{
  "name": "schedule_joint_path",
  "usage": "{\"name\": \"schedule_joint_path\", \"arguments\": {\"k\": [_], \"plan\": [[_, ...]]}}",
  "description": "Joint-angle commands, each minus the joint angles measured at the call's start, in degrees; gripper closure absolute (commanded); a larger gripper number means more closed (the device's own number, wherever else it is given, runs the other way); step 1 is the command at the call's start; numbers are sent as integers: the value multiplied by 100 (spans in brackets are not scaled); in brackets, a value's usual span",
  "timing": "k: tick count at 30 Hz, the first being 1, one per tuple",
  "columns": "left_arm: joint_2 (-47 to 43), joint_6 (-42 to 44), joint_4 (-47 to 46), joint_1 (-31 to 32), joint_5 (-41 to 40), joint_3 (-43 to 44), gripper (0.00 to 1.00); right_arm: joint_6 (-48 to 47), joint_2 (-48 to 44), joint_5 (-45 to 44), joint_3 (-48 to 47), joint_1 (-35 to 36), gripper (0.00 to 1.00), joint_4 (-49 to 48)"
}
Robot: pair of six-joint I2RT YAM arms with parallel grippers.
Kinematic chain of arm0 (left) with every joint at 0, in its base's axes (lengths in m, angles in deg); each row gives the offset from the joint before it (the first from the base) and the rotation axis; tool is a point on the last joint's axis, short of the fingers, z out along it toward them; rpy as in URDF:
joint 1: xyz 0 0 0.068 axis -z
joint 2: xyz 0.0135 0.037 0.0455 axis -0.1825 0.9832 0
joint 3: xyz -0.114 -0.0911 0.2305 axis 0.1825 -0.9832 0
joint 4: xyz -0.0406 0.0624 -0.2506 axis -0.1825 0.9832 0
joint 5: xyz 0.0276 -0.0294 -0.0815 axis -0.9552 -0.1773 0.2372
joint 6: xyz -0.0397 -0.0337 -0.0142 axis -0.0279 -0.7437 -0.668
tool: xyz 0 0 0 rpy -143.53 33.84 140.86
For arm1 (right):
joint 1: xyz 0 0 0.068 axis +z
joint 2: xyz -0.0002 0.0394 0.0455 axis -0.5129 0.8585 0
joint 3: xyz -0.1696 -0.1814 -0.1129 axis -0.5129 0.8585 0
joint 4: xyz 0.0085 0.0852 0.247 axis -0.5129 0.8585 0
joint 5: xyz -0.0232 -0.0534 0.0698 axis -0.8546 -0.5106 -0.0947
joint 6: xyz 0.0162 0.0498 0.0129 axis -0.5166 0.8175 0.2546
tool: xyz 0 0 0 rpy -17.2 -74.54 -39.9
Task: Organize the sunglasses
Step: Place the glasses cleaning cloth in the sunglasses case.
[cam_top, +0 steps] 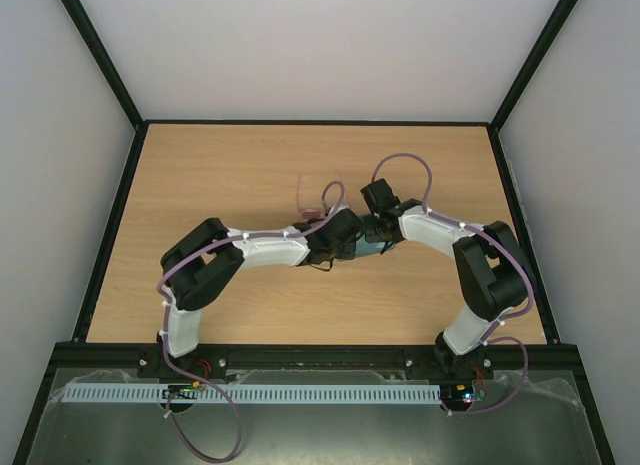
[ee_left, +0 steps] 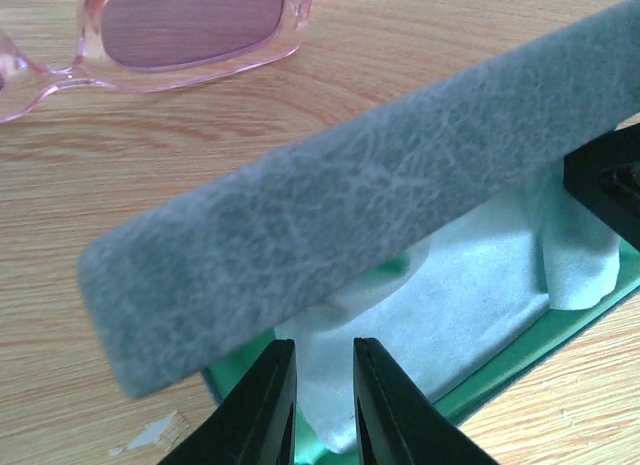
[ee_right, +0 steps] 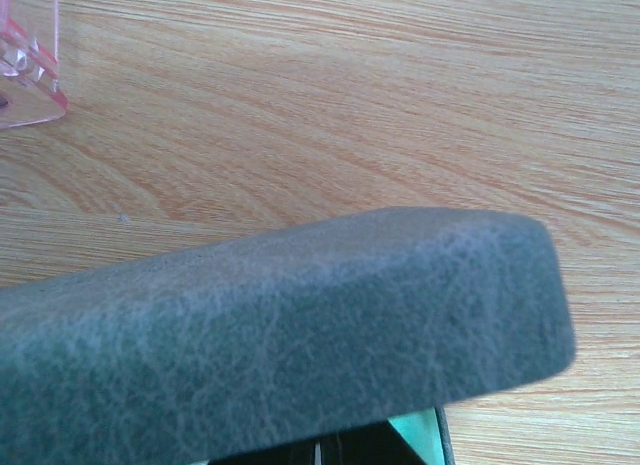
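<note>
Wooden counter [cam_top: 200,175]. Sunglasses [ee_left: 180,25] lie beyond the open case [ee_left: 330,215], long axis crosswise to the left tool [ee_left: 322,385], which is nearer, jaws slightly apart, holding nothing. Right tool [cam_top: 383,243] is closed at the case's end.

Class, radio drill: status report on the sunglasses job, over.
Left pincer slightly open above cloth, right pincer shut. Sunglasses on table beyond open case. Cloth occupies case.
</note>
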Motion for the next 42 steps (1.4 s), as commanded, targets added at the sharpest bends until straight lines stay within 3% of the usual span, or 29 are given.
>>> {"name": "schedule_joint_path", "arguments": {"k": [1, 19, 22, 30, 32, 42], "plan": [[214, 67, 155, 30, -107, 225, 82, -2, 52, 48, -12, 29, 99, 42], [387, 65, 278, 30, -219, 163, 92, 25, 30, 127, 45, 47, 96, 7], [407, 58, 256, 30, -196, 133, 93, 40, 23, 83, 58, 47, 87, 8], [401, 60, 249, 31, -212, 106, 93, 77, -156, -203, 117, 47, 79, 87], [399, 61, 251, 30, -199, 115, 93, 101, -169, -258, 126, 47, 73, 114], [367, 59, 269, 30, -221, 100, 93, 190, -369, -635, 200, 47, 67, 176]]}}
